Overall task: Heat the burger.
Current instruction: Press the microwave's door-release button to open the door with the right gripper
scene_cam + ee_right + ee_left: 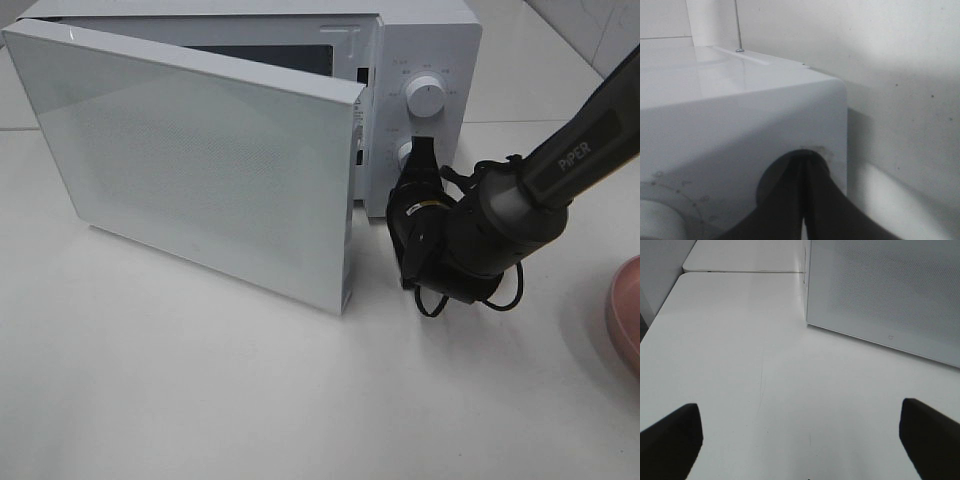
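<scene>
- Burger: none is seen in any view; whether it sits inside the oven behind the swung door or out of sight beside the plate cannot be told.
- Handling, as judged: a light, soft, layered thing is expected, easily crushed and apt to slide apart. A gentle hold across the sides of the bun, low enough to catch both halves, is advised.
- Left pincer [800,440]: its fingers are spread wide apart with nothing between them, held above bare table [200,400] on the left, near the outer face of the door.
- Microwave door [200,150]: it is swung out to the left and towards the near side, so the cavity is mostly screened; its free corner juts over the table and should be cleared.
- Microwave [440,40]: the upper knob [428,100] is left free.
- Right pincer [422,150]: its fingers are pressed together, empty, with the tips at the lower knob [404,153]; contact cannot be confirmed.
- Pink plate [625,315]: only its rim is shown at the far right edge; open table lies across the near side.
</scene>
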